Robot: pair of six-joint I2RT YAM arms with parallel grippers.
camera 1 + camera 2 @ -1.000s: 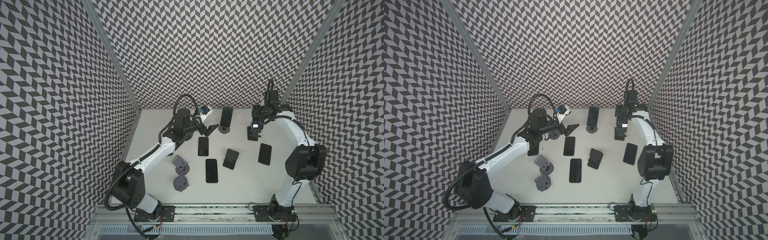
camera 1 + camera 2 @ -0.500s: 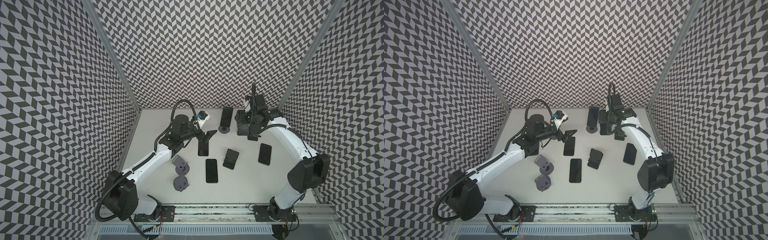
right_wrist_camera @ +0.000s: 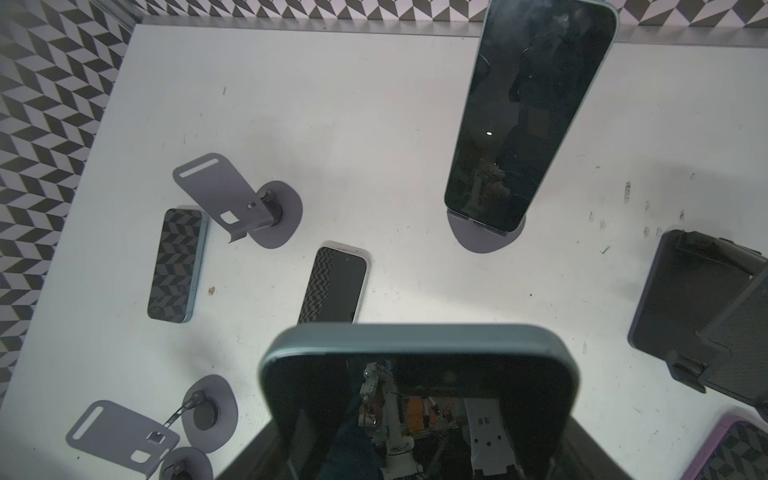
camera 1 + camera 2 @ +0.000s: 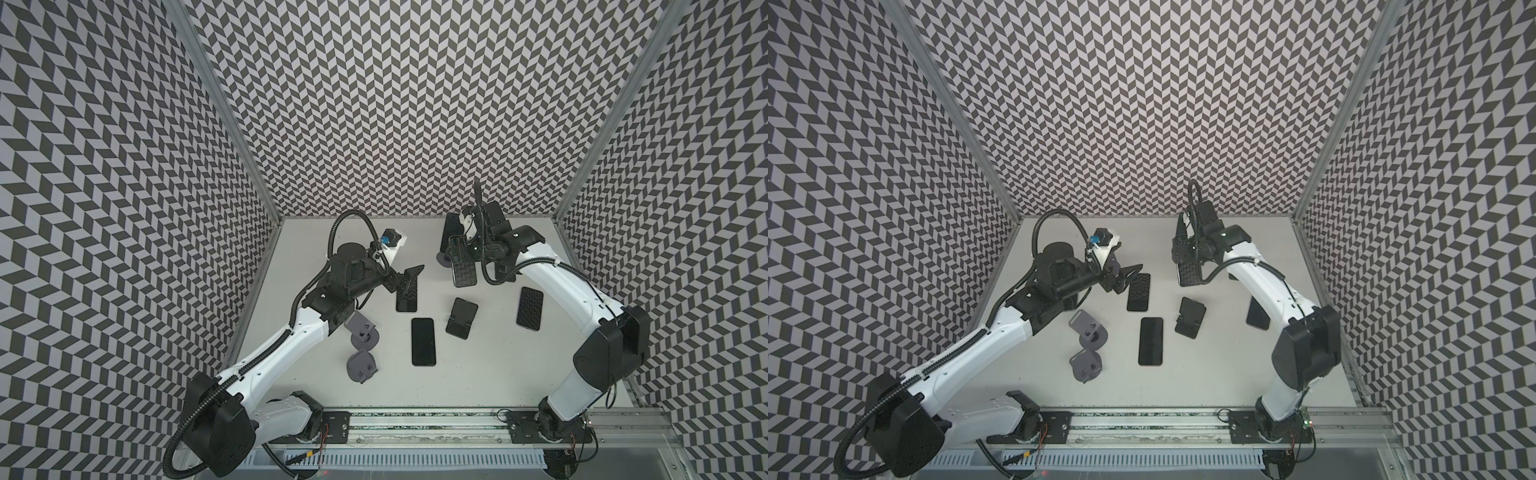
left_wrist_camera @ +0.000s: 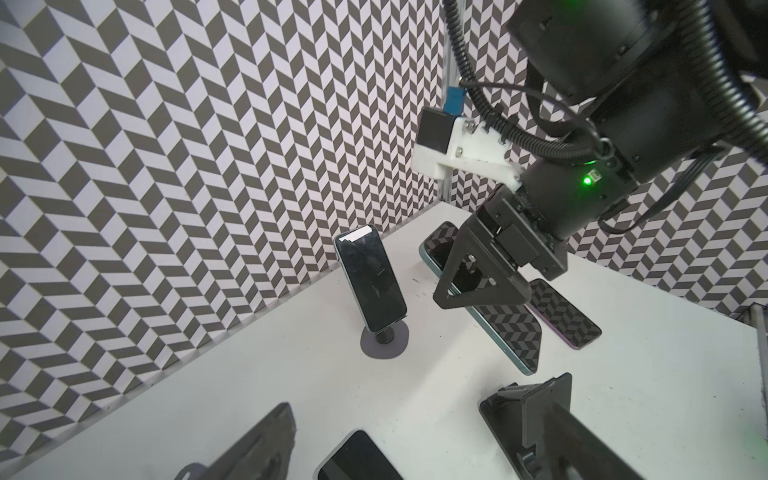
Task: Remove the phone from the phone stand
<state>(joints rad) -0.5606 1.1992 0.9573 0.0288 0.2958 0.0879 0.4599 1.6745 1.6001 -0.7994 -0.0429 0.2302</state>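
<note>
A dark phone point(image 5: 370, 282) leans upright on a grey round-based phone stand point(image 5: 384, 343) at the back centre, its screen point(image 3: 528, 116) facing forward. In both top views it is mostly hidden behind my right gripper point(image 4: 459, 249) point(image 4: 1187, 253). That gripper is shut on another teal-edged phone point(image 4: 463, 268) point(image 3: 415, 395), held in the air just in front of the stand. My left gripper point(image 4: 409, 276) point(image 5: 424, 395) hangs open over a phone lying flat point(image 4: 406, 295), holding nothing.
Two empty grey stands point(image 4: 362, 332) point(image 4: 361, 366) lie front left. A black folding stand point(image 4: 461, 318) sits mid-table. Flat phones lie at the centre point(image 4: 423, 341) and right point(image 4: 530, 308). Patterned walls close the back and sides.
My right arm has swung left from the back right, carrying its phone up to the phone on the stand. The left gripper has dropped slightly toward the flat phone, still open.
</note>
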